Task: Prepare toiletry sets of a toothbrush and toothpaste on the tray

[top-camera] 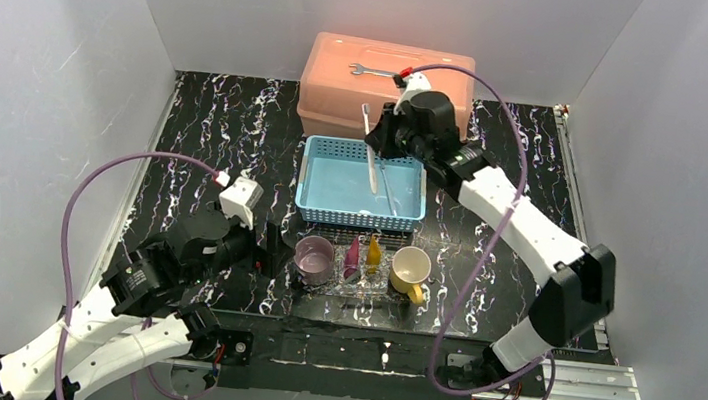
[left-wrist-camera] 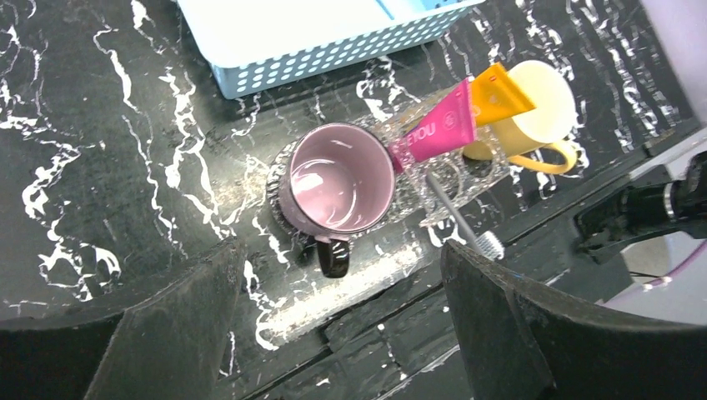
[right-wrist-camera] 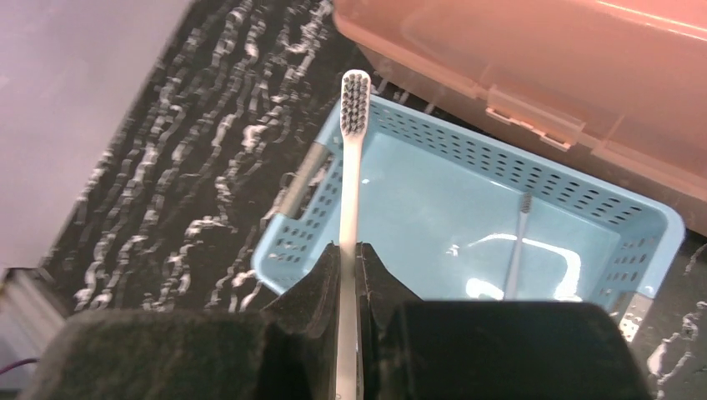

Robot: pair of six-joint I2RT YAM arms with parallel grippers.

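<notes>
My right tool [right-wrist-camera: 348, 250] is pinching a slim white toothbrush [right-wrist-camera: 353, 150] by its handle, bristles outward, above the perforated light-blue basket [right-wrist-camera: 467, 150], where a second thin grey brush [right-wrist-camera: 517, 246] is lying. My left tool [left-wrist-camera: 342, 254] is hanging spread wide, gripping nothing, just left of the glittery clear tray [left-wrist-camera: 417, 196] on the black marbled surface [left-wrist-camera: 100, 150]. The tray is carrying two tapered tubes, a magenta tube [left-wrist-camera: 438, 129] and a yellow tube [left-wrist-camera: 498, 87], plus a third brush [left-wrist-camera: 457, 218]; a glossy purple mug [left-wrist-camera: 338, 179] and a yellow mug [left-wrist-camera: 542, 104] are flanking them.

Plain white walls [top-camera: 42, 74] enclose a black, white-veined marble-look tabletop [top-camera: 218, 124].
</notes>
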